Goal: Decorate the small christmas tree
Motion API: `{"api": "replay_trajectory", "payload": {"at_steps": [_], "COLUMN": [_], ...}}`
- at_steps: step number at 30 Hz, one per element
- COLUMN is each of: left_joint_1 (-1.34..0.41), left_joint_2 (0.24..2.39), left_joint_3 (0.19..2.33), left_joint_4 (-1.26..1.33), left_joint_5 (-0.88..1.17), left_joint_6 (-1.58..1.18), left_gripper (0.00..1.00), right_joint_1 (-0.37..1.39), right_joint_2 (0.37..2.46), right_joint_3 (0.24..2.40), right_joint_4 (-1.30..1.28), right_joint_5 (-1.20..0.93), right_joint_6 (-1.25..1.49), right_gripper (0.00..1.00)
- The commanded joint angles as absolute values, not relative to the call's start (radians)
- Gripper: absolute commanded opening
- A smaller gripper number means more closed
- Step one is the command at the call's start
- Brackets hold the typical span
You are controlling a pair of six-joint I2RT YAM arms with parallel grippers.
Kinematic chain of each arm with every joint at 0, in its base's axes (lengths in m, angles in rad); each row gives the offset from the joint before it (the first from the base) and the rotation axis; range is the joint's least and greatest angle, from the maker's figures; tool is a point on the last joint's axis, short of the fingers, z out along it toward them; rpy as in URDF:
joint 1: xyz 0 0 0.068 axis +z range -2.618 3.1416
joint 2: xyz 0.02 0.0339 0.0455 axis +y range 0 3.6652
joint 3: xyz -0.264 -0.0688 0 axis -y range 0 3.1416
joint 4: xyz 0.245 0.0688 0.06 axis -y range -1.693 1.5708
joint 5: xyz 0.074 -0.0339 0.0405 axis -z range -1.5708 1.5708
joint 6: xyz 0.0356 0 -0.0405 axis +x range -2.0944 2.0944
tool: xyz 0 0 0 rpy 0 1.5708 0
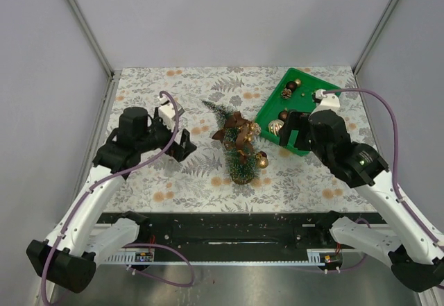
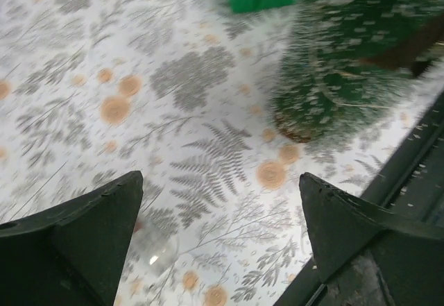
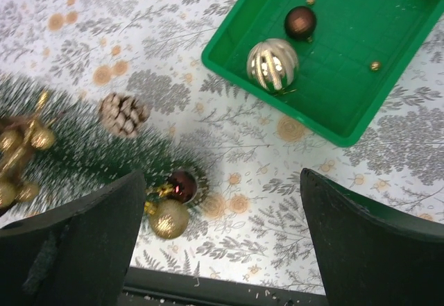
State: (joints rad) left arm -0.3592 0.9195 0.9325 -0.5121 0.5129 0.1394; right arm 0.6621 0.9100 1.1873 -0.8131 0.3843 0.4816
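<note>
On the counter, left of centre, the left end effector is seen with fingers spread wide, gripping and touching nothing. At centre stands or lies (which cannot be told) the small christmas tree, already fitted with a bow, a gold bauble and a pine cone. On the right, a striped bauble and a brown bauble lie unused in the green tray. The right end effector is likewise spread wide and empty. Decoration is judged partly done.

White arm links with black joints and dark, seemingly wedge-shaped jaws; a purple cable runs along each arm.
</note>
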Motion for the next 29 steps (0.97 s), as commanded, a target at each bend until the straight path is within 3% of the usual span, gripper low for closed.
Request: {"api": "replay_trajectory", "payload": {"at_steps": [1, 5, 8, 20, 29], "left_joint_1": [-0.336, -0.319, -0.282, -0.242, -0.175], "left_joint_2": [0.931, 0.948, 0.974, 0.953, 0.943], "left_joint_3": [1.028, 1.052, 1.097, 1.134, 1.151], "left_joint_4": [-0.661, -0.647, -0.692, -0.727, -0.738], "left_joint_5": [0.232, -0.024, -0.071, -0.227, -0.141], "left_joint_6": [0.135, 0.132, 0.140, 0.143, 0.100], "left_gripper": [0.99, 0.99, 0.99, 0.99, 0.99], "right_joint_1": [0.550, 0.297, 0.200, 0.111, 0.061], "right_joint_2": [0.919, 0.940, 0.979, 0.968, 1.022], "right_joint_3": [1.178, 1.118, 1.109, 1.054, 1.022], "right_joint_4": [-0.729, -0.670, -0.669, -0.658, -0.600], "right_joint_5": [0.367, 0.166, 0.097, 0.074, 0.006], "right_joint_6": [0.448, 0.492, 0.502, 0.474, 0.503], "right_gripper": [0.99, 0.99, 0.99, 0.99, 0.99]}}
